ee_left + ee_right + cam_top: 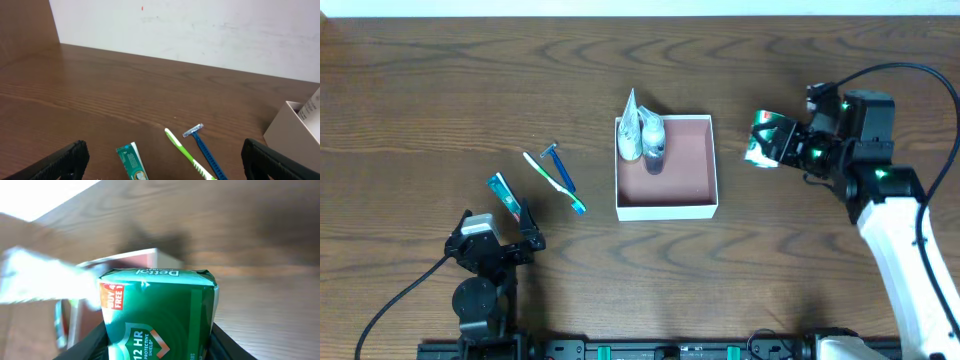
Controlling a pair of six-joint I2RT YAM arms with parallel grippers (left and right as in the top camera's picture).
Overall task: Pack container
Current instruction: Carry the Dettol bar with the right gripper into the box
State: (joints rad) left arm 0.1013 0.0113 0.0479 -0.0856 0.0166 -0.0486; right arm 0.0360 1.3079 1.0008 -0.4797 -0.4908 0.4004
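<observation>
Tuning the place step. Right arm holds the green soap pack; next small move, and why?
Probably carry it left over the container's bare floor. The right gripper is shut on the soap pack, outside the right wall; the bottles fill only the far-left corner.

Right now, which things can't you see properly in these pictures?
- Right wrist view: the soap pack is cut off by the bottom edge and hides most of the container.
- Left wrist view: the green tube runs off the bottom edge.
- Overhead view: the label on the bottle is too small to read.
</observation>
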